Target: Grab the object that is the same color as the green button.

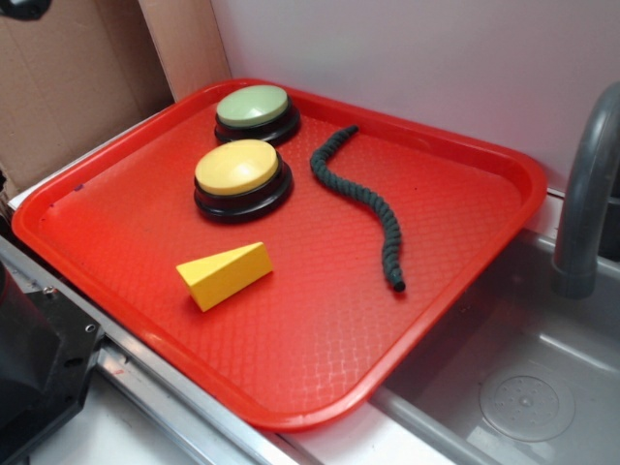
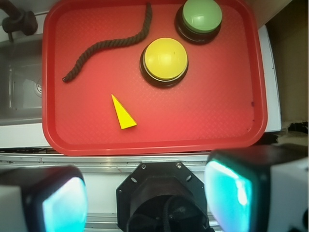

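The object, a long dark green twisted rope (image 1: 360, 197) (image 2: 107, 44), lies in a wavy line on the red tray (image 1: 320, 329) (image 2: 203, 125), to the right of the buttons in the exterior view. The green button (image 1: 254, 108) (image 2: 202, 17) sits on its black base at the tray's far corner. My gripper (image 2: 145, 195) is open, high above the tray's near edge, with nothing between its teal pads (image 2: 229, 193). Only a small part of it shows in the exterior view.
A yellow-domed button (image 1: 238, 172) (image 2: 165, 60) stands next to the green one. A yellow wedge block (image 1: 225, 273) (image 2: 123, 114) lies nearer the front. A grey sink (image 1: 528, 387) with a faucet (image 1: 586, 194) is beside the tray. Cardboard (image 1: 68, 87) stands behind.
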